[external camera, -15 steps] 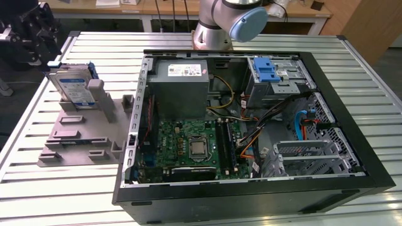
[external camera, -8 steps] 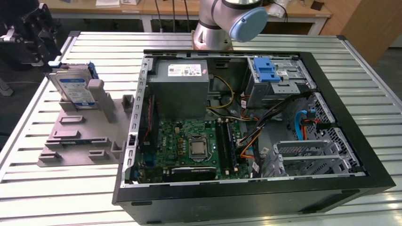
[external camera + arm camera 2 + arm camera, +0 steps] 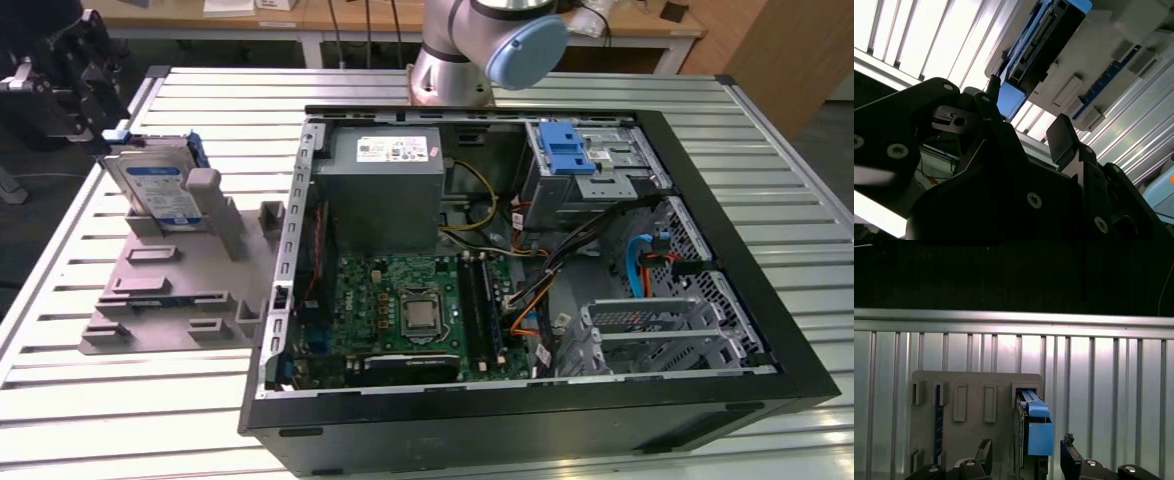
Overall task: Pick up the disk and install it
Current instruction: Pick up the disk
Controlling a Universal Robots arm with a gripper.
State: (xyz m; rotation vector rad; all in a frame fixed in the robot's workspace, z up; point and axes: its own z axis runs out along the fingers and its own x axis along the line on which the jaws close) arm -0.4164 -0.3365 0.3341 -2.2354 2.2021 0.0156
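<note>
Now | flat silver disk (image 3: 158, 190), blue-framed; upright in grey slotted holder (image 3: 160, 292) | black jaws spread; empty

We look down in the exterior view from high above the slatted tabletop (image 3: 80, 400), over the open computer case (image 3: 534, 405). Both wrist views sit close behind the claw (image 3: 1026, 442), facing the grey holder (image 3: 974, 435) and the disk (image 3: 1039, 437), which the exterior view shows too.
</note>
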